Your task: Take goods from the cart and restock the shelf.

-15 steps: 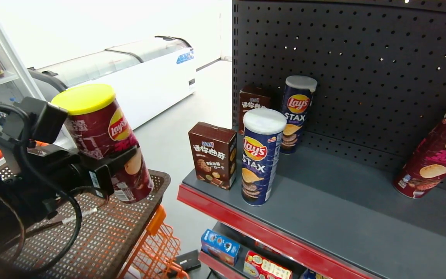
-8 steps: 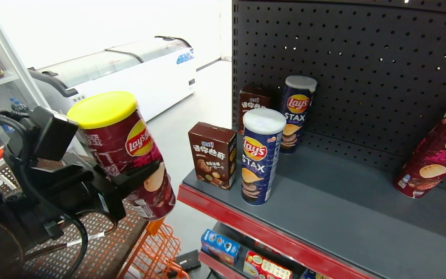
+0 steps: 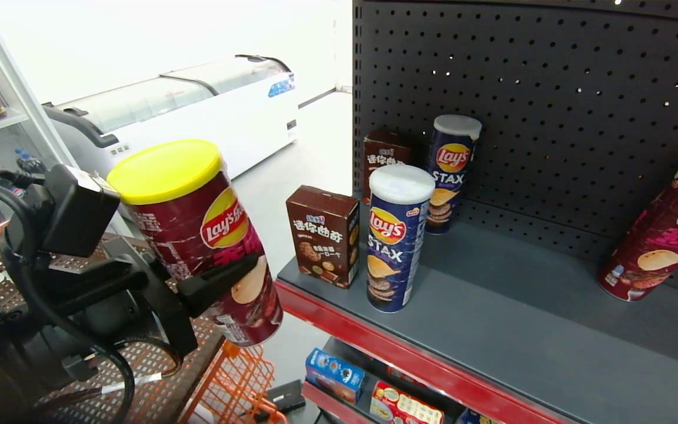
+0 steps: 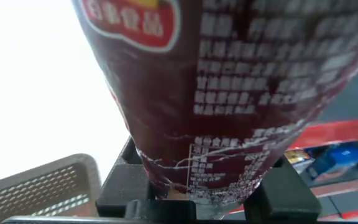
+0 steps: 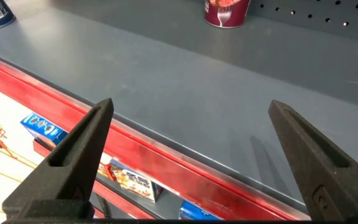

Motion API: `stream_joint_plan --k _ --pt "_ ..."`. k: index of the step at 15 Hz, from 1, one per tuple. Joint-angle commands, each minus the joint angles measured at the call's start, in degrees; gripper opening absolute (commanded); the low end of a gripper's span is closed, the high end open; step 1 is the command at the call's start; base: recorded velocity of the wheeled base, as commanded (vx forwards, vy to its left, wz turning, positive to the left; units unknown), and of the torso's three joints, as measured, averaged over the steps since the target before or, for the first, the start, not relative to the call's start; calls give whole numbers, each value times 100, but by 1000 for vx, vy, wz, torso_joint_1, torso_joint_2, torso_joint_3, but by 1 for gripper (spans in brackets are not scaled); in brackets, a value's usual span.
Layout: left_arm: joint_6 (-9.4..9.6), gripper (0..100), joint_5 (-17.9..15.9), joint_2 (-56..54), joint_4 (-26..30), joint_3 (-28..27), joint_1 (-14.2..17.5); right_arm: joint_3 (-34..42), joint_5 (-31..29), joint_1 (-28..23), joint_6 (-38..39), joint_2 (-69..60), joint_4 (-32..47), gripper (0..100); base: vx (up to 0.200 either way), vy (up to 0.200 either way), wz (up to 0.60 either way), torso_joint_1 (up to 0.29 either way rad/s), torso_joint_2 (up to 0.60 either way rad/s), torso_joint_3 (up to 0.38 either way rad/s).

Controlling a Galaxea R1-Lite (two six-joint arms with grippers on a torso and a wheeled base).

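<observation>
Grey shelf (image 3: 492, 318) is waiting; my left pincer (image 3: 183, 277) is clamping the tilted red chip can (image 3: 198, 229) just off the shelf's front corner, and my right pincer (image 5: 191, 107) is gaping empty over the shelf. Risk: can clipping the edge, toppling the cookie box (image 3: 322, 235).

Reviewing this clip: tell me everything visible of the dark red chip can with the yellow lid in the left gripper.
The dark red cylindrical chip can looks like printed cardboard, its yellow lid shut. It is tilted, lid leaning away from the grey shelf. The left gripper clamps its lower half, holding it in the air over the brown mesh cart, touching neither cart nor shelf.
</observation>
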Motion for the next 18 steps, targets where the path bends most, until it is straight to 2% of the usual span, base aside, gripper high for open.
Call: stream_joint_plan --k 1,2,5,8,12,14,18 --pt "15 0 10 -12 0 2 -267 -9 1 0 -2 9 -1 100 0 0 0 0 0 0" --pt "15 0 -8 -12 0 -7 -681 0 1 0 -2 9 -1 100 0 0 0 0 0 0" --pt "15 0 -17 -21 9 46 -1120 0 1 0 -2 9 -1 100 0 0 0 0 0 0" --pt "23 0 -26 -74 9 397 -1480 0 27 0 -2 9 -1 100 0 0 0 0 0 0" --pt "32 0 -61 -74 9 459 -1577 0 27 0 -2 9 -1 100 0 0 0 0 0 0" --pt "32 0 -430 -65 9 494 -1603 0 36 0 -2 9 -1 100 0 0 0 0 0 0" --pt "32 0 -500 -56 0 485 -1577 0 36 0 -2 9 -1 100 0 0 0 0 0 0"
